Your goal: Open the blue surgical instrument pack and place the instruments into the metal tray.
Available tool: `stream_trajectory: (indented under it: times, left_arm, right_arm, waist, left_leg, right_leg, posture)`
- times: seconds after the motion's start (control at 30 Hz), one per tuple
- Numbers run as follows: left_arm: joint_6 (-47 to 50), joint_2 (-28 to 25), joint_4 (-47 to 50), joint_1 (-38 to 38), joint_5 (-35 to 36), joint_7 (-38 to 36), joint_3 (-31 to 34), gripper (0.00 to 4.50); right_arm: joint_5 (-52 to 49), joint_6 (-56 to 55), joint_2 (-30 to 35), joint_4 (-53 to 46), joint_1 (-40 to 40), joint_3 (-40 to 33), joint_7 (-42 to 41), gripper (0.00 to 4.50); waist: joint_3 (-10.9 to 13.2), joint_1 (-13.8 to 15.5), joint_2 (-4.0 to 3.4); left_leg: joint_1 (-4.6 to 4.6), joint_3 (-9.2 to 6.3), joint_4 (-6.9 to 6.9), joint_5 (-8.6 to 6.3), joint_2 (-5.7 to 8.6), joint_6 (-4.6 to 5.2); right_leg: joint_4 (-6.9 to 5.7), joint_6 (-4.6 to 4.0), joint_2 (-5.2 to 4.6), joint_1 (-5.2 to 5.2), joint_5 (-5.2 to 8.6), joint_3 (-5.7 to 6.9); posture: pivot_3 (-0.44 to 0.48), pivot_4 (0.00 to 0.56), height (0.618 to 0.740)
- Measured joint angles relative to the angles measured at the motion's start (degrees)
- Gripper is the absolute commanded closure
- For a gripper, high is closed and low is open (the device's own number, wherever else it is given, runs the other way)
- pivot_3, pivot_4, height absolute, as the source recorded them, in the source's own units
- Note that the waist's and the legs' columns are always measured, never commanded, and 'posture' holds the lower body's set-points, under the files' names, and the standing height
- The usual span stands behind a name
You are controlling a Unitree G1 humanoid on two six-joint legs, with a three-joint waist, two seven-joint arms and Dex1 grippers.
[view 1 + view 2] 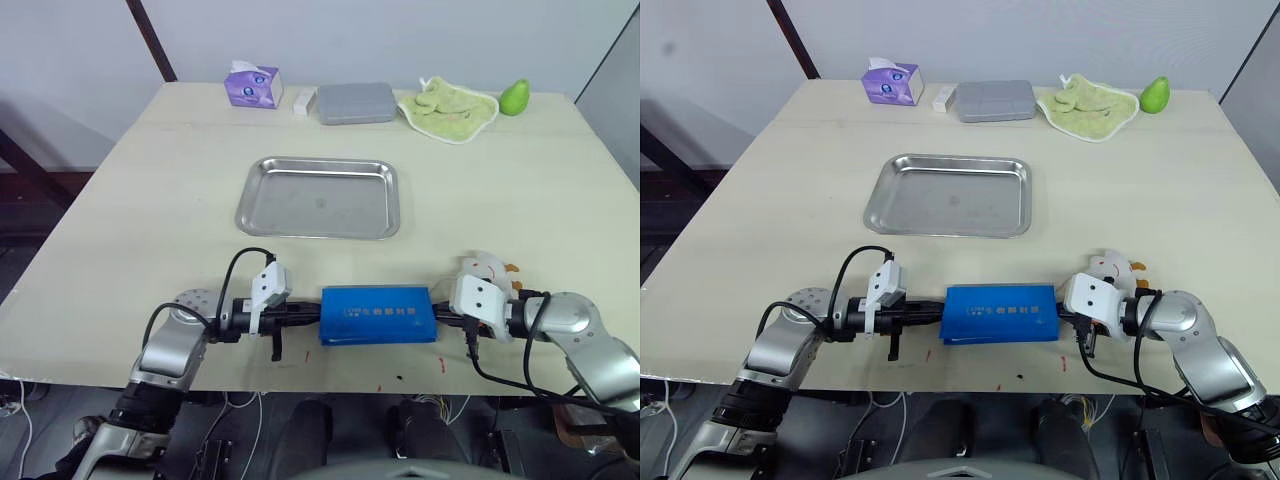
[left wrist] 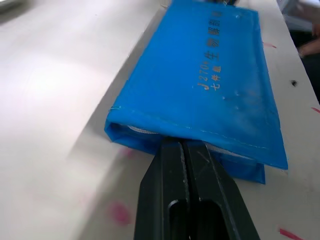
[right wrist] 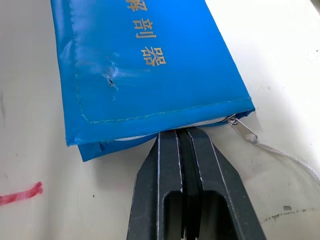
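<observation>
Two grippers are seen at the short ends of the blue surgical instrument pack [image 1: 378, 315], which lies flat near the table's [image 1: 520, 190] front edge, on the near side of the metal tray [image 1: 319, 197] and apart from it. At the pack's left end, the left gripper [image 2: 184, 146] is seen with fingers pressed together, tips touching the end seam; whether fabric is pinched there cannot be told from the wrist view, probably only contact. The pack is closed, with white lining just visible at both ends and pale printed text on top. At its right end, the right gripper [image 3: 181, 134] is also seen with fingers pressed together, tips against the edge beside the zipper pull [image 3: 242, 129], from which a white cord [image 3: 290, 157] trails over the table. Red marks [image 3: 21, 195] are seen on the table near the pack. Beyond the tray, along the far edge, a purple tissue box [image 1: 252, 85], a grey box [image 1: 356, 102], a green cloth [image 1: 447, 108] and a green fruit [image 1: 514, 97] are lined up. A small toy [image 1: 488, 267] sits just behind the right gripper's wrist.
</observation>
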State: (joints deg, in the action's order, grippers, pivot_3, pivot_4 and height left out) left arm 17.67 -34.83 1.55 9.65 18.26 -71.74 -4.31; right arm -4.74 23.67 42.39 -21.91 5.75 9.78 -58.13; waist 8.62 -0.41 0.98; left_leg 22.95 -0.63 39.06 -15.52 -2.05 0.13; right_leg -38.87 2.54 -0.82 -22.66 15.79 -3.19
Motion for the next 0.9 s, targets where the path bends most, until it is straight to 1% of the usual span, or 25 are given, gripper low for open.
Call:
stream_trajectory:
  times: [0.03, 0.07, 0.1, 0.13, 0.17, 0.2, 0.23, 0.27, 0.3, 0.37, 0.43, 0.53, 0.67, 0.8, 0.83, 0.87, 0.9]
  left_arm:
    - [0.2, -0.2, 0.0, -0.1, 0.6, -0.2, 0.4, 3.37]
    - [0.3, -0.7, 0.0, -0.5, 1.6, -0.9, 1.1, 2.88]
    - [0.3, -1.3, 0.0, -0.9, 2.4, -1.5, 1.8, 2.28]
    - [0.2, -1.7, 0.0, -1.0, 2.7, -1.8, 2.0, 1.99]
    - [0.0, -2.6, 0.0, -1.5, 3.5, -2.6, 2.7, 1.51]
    - [-0.3, -3.6, 0.0, -2.1, 4.5, -3.5, 3.9, 0.97]
    - [-0.5, -4.4, -0.1, -2.5, 4.9, -4.0, 4.7, 0.56]
    - [-0.7, -5.1, -0.3, -2.8, 5.6, -4.6, 5.6, 0.02]
    - [-1.0, -5.9, -0.7, -3.2, 6.2, -5.3, 6.3, 0.02]
    - [-1.8, -8.9, -3.5, -4.9, 7.1, -7.1, 9.4, 0.02]
    - [-2.3, -10.0, -5.1, -5.8, 8.1, -8.0, 11.7, 0.02]
    - [-2.5, -10.1, -5.0, -7.4, 10.1, -9.2, 13.3, 0.02]
    - [-1.6, -10.2, -2.7, -12.1, 16.3, -12.9, 18.0, 0.02]
    - [-1.6, -10.2, -0.9, -13.7, 20.2, -14.0, 21.1, 0.02]
    - [-1.5, -10.6, -0.6, -14.0, 21.3, -15.3, 21.7, 0.02]
    - [-1.5, -10.7, -0.6, -14.0, 21.3, -15.4, 21.7, 0.02]
    - [-1.1, -11.6, -0.5, -14.0, 21.4, -16.2, 21.5, 0.02]
  right_arm:
    - [-0.6, 0.2, 0.0, 0.0, -0.3, -0.5, -0.1, 3.22]
    - [-1.9, 0.5, 0.2, -0.3, -0.9, -1.3, -0.4, 2.70]
    - [-3.0, 0.7, 0.5, -0.7, -1.7, -2.0, -0.6, 2.12]
    - [-3.5, 0.7, 0.7, -0.9, -2.1, -2.4, -0.8, 1.78]
    - [-4.8, 0.8, 1.2, -1.5, -3.2, -3.7, -1.1, 1.29]
    - [-6.3, 0.8, 1.9, -2.3, -4.5, -5.6, -1.5, 0.72]
    - [-7.3, 0.7, 2.6, -2.4, -5.4, -7.0, -1.8, 0.29]
    - [-8.3, 0.7, 3.1, -2.6, -6.4, -8.6, -2.1, 0.00]
    - [-9.6, 0.5, 3.4, -3.0, -7.8, -10.5, -2.6, 0.00]
    - [-12.8, -0.9, 4.4, -3.3, -12.9, -16.7, -4.0, 0.00]
    - [-14.6, -2.5, 4.6, -2.6, -16.5, -21.1, -5.0, 0.00]
    - [-17.4, -3.9, 4.6, -2.3, -20.0, -24.7, -6.8, 0.00]
    - [-22.6, -4.7, 5.3, -6.7, -27.1, -31.0, -10.8, 0.00]
    - [-23.4, -6.6, 5.7, -11.4, -29.0, -31.9, -11.4, 0.00]
    - [-22.1, -7.3, 5.5, -13.5, -28.1, -29.4, -9.9, 0.00]
    - [-21.9, -7.4, 5.4, -13.7, -27.9, -28.9, -9.7, 0.00]
    - [-18.9, -8.2, 4.4, -14.4, -25.6, -24.9, -7.4, 0.00]
  waist:
    - [0.0, 0.0, 0.00]
    - [0.0, -0.1, -0.01]
    - [0.0, -0.1, -0.02]
    - [0.0, -0.2, -0.02]
    - [0.0, -0.2, -0.04]
    - [0.0, -0.2, -0.05]
    - [0.0, -0.2, -0.04]
    - [0.1, -0.2, -0.05]
    - [0.1, -0.2, -0.05]
    - [0.1, -0.2, -0.04]
    - [0.1, -0.2, -0.04]
    - [0.1, -0.2, -0.04]
    - [0.1, -0.3, -0.05]
    - [0.1, -0.3, -0.04]
    - [0.1, -0.3, -0.03]
    - [0.1, -0.3, -0.01]
    - [0.1, -0.3, 0.01]
  left_leg:
    - [0.00, 0.00, -0.02, 0.00, -0.01, 0.00]
    - [0.00, 0.01, -0.05, 0.00, -0.01, 0.00]
    - [0.01, 0.01, -0.07, 0.00, -0.03, 0.00]
    - [0.00, 0.01, -0.08, 0.00, -0.03, 0.00]
    - [0.00, 0.01, -0.09, 0.00, -0.03, 0.00]
    - [0.00, 0.01, -0.09, 0.00, -0.05, 0.00]
    - [0.00, 0.01, -0.09, 0.00, -0.06, 0.00]
    - [-0.01, 0.02, -0.09, 0.00, -0.05, 0.00]
    - [0.00, 0.02, -0.10, -0.01, -0.06, 0.00]
    - [-0.02, 0.04, -0.18, -0.01, -0.04, 0.01]
    - [-0.06, 0.07, -0.20, -0.01, -0.06, 0.01]
    - [-0.07, 0.09, -0.20, -0.01, -0.08, 0.01]
    - [-0.11, 0.08, -0.30, -0.01, -0.14, 0.00]
    - [-0.18, 0.10, -0.32, -0.01, -0.14, 0.00]
    - [-0.17, 0.11, -0.33, -0.01, -0.12, 0.00]
    - [-0.17, 0.10, -0.33, -0.01, -0.11, 0.00]
    - [-0.17, 0.09, -0.33, -0.01, -0.11, 0.00]
  right_leg:
    - [0.01, 0.00, 0.00, 0.00, 0.00, 0.00]
    - [0.01, -0.01, 0.00, -0.02, 0.00, 0.00]
    - [0.02, -0.01, 0.00, -0.03, 0.01, -0.01]
    - [0.02, -0.01, 0.00, -0.03, 0.01, 0.00]
    - [0.02, -0.02, 0.00, -0.03, 0.01, -0.01]
    - [0.02, -0.02, 0.00, -0.03, 0.01, -0.01]
    - [0.02, -0.02, 0.00, -0.03, 0.01, -0.01]
    - [0.02, -0.02, -0.01, -0.03, 0.01, -0.01]
    - [0.03, -0.02, -0.01, -0.03, 0.02, 0.00]
    - [0.06, -0.04, 0.00, -0.03, 0.03, 0.00]
    - [0.05, -0.04, -0.02, -0.03, 0.04, -0.02]
    - [0.05, -0.04, -0.02, -0.02, 0.04, -0.04]
    - [0.04, -0.07, -0.02, -0.03, 0.06, -0.04]
    - [0.04, -0.06, -0.02, 0.00, 0.07, -0.05]
    - [0.06, -0.06, -0.02, -0.01, 0.07, -0.06]
    - [0.05, -0.07, -0.01, -0.01, 0.07, -0.05]
    - [0.05, -0.07, 0.00, -0.02, 0.07, -0.05]
  posture:
    - [0.000, 0.150, 0.740]
    - [0.000, 0.150, 0.740]
    - [0.000, 0.150, 0.740]
    - [0.000, 0.150, 0.740]
    - [0.000, 0.150, 0.740]
    - [0.000, 0.150, 0.740]
    - [0.000, 0.150, 0.740]
    - [0.000, 0.150, 0.740]
    - [0.000, 0.150, 0.740]
    - [0.000, 0.150, 0.740]
    - [0.000, 0.150, 0.740]
    - [0.000, 0.150, 0.740]
    - [0.000, 0.150, 0.740]
    - [0.000, 0.150, 0.740]
    - [0.000, 0.150, 0.740]
    - [0.000, 0.150, 0.740]
    - [0.000, 0.150, 0.740]
